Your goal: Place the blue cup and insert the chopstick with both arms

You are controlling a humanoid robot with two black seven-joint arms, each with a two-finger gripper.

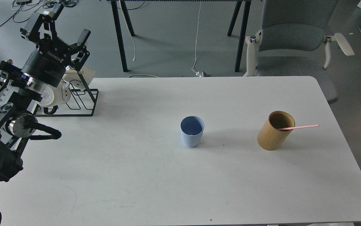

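Note:
The pale-blue cup (192, 135) stands upright and empty near the middle of the white table (155, 188). To its right a tan wooden cylinder holder (275, 130) stands upright, with the pink chopstick (303, 127) leaning out of it over its right rim. My left gripper (62, 26) is raised at the far left above the table's back-left corner, fingers spread open and empty, far from the cup. My right gripper is partly in view at the far right edge.
A black wire rack (79, 102) with white mugs (56, 92) sits at the back-left corner, partly behind my left arm. A grey chair (293, 37) stands beyond the table's back-right edge, with table legs and cables on the floor behind.

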